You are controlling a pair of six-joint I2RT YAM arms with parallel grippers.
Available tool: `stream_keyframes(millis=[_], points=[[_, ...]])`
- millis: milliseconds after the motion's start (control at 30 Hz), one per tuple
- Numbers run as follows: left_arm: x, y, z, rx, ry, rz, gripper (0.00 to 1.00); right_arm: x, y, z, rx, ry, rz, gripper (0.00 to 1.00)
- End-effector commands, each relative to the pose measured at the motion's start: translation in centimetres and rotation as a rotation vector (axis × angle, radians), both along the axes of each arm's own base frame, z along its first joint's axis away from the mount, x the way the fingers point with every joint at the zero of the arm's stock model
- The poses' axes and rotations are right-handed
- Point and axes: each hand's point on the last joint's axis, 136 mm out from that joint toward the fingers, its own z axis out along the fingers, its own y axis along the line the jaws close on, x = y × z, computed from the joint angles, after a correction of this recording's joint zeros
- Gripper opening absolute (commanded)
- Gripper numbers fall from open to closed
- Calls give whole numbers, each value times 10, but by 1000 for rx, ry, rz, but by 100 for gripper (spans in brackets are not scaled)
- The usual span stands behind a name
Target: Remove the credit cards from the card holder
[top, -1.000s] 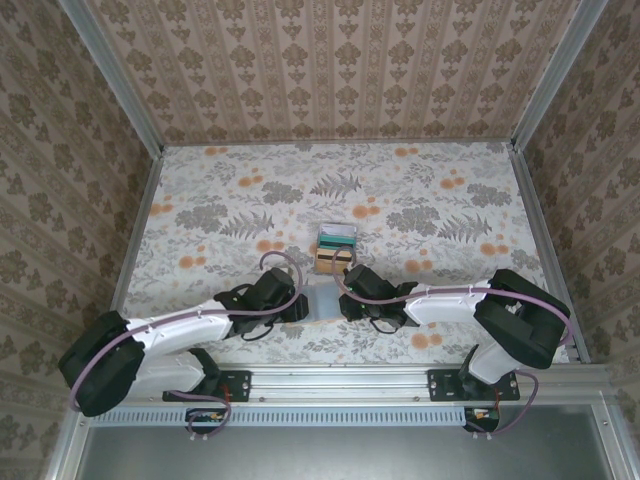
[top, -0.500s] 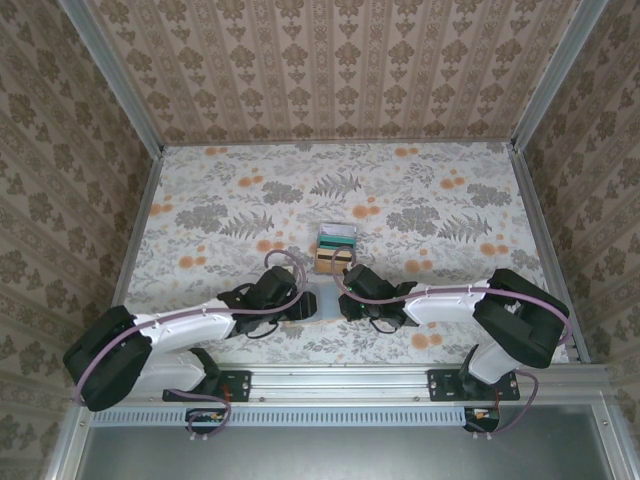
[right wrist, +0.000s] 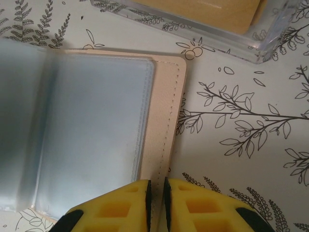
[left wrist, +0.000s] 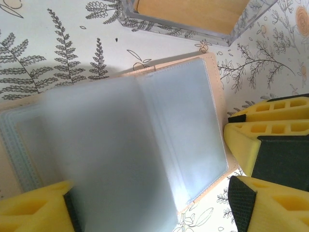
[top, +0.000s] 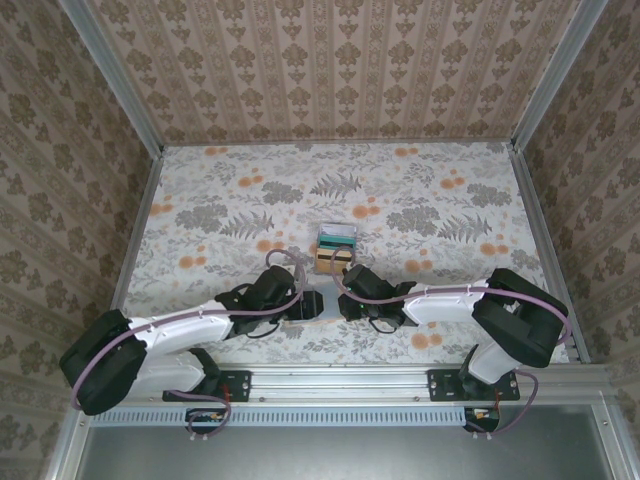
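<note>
The card holder [top: 318, 304] lies open on the table between both grippers, its grey-blue sleeves [left wrist: 183, 125] up and its tan edge [right wrist: 166, 111] showing. My right gripper [right wrist: 157, 193] is shut on that tan edge, and its yellow fingers [left wrist: 270, 128] appear in the left wrist view. My left gripper [left wrist: 154, 212] is open and straddles the holder's near side. A blurred sleeve page [left wrist: 106, 159] stands up between its fingers. The credit cards sit in a clear tray [top: 336, 247] just beyond: a teal card [top: 338, 237] and an orange-tan card [top: 332, 259].
The clear tray's wall [right wrist: 270, 38] stands close behind the holder, with the orange-tan card [left wrist: 188, 12] inside. The floral tablecloth [top: 450, 210] is bordered by metal rails and patterned walls. Open table lies to the left, right and far side.
My left gripper has opened wide and shifted slightly right over the holder. The right gripper has kept its grip on the tan edge without moving.
</note>
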Motion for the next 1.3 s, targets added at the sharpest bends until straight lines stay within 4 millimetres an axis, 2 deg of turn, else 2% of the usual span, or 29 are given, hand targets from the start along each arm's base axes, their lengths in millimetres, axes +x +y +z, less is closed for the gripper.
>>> stream_keyframes(millis=[0, 100, 333, 567, 600, 700, 800, 933, 1133, 1267], points=[[-1, -11, 11, -36, -35, -46, 79, -13, 0, -15, -28, 59, 17, 19], [-2, -20, 17, -53, -53, -70, 76, -13, -1, -15, -26, 55, 10, 19], [0, -39, 32, -85, -90, -102, 58, -8, -15, -4, -13, -2, -59, 19], [1, -57, 26, -88, -70, -129, 51, -4, -37, 9, -11, -61, -131, 21], [1, -59, 25, -88, -66, -128, 50, -4, -38, 16, 9, -76, -136, 21], [1, -58, 20, -81, -58, -122, 48, -4, -39, 21, 20, -83, -135, 21], [2, -50, 19, -62, -66, -102, 47, -5, -36, 24, 28, -80, -123, 21], [6, -23, 20, -20, -85, -37, 42, -5, -26, 30, 53, -79, -87, 22], [7, 30, 9, 54, -71, 72, 26, -2, 2, 46, 125, -75, -29, 21], [4, 50, 1, 51, -51, 119, 12, -1, 24, 50, 148, -55, 14, 19]])
